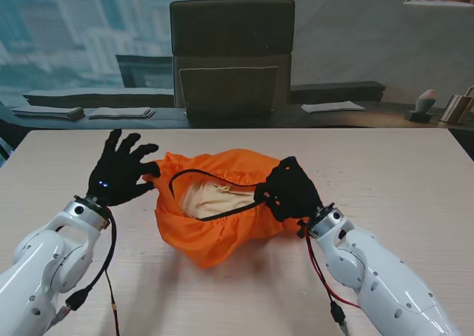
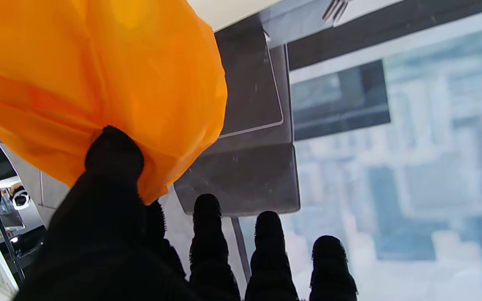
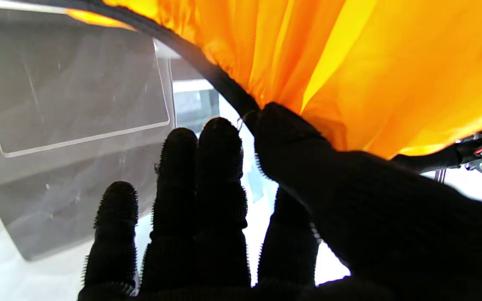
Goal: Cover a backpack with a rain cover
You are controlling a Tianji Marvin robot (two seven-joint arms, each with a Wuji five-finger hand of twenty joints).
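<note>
The orange rain cover (image 1: 222,232) at the table's middle already wraps most of the beige backpack (image 1: 207,200), but 1 opening remains, with the right hand (image 1: 291,192) pinching its black elastic hem (image 1: 222,212) and the left hand (image 1: 118,175) spread, thumb touching fabric.

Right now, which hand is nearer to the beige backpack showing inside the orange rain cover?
Right. The right hand grips the black elastic hem beside the beige backpack; the left hand touches the orange rain cover on its outer left side.
</note>
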